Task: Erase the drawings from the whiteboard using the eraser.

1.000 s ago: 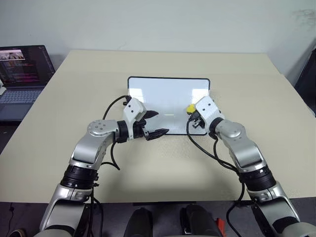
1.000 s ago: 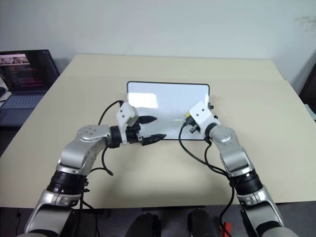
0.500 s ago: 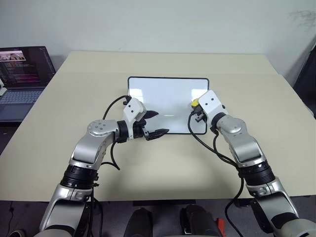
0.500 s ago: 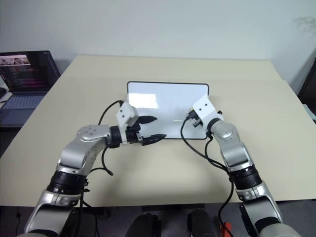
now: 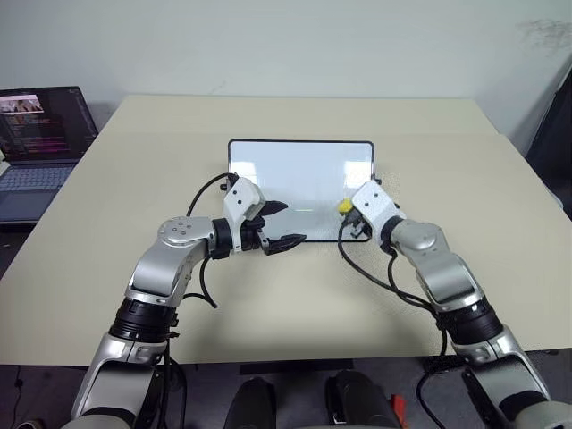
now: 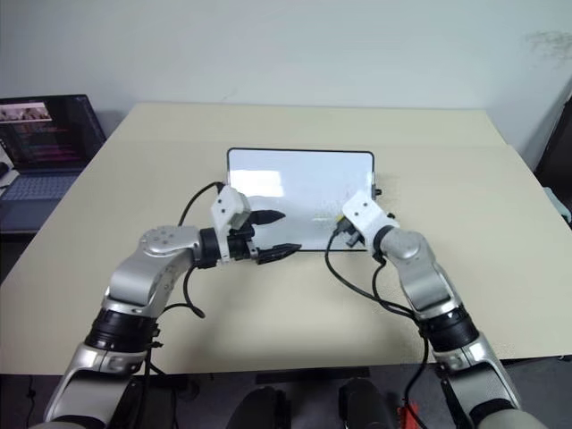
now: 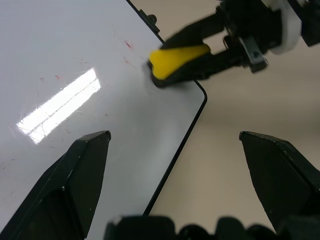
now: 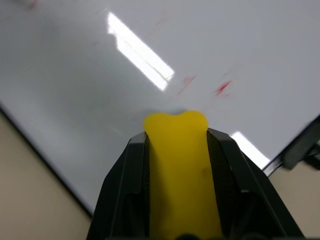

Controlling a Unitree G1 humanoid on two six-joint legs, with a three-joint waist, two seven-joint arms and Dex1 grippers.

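Note:
The whiteboard [image 5: 299, 183] stands tilted on the table, black-framed and glossy. My right gripper [image 5: 349, 210] is shut on the yellow eraser [image 5: 343, 206], whose tip presses the board near its right front corner; the wrist views show the eraser [image 8: 179, 165] [image 7: 177, 57] between the black fingers. Of the drawings, faint red specks [image 8: 221, 88] remain on the white surface just beyond the eraser. My left gripper [image 5: 281, 223] hovers open over the board's front edge, holding nothing.
An open laptop [image 5: 40, 134] sits at the table's left edge. A black object [image 5: 550, 143] stands off the table's right side. Black cables loop from both wrists over the beige tabletop [image 5: 295, 295] in front of the board.
My right gripper slid the eraser away toward the board's far right part, then back toward the front right corner. The left arm stayed still.

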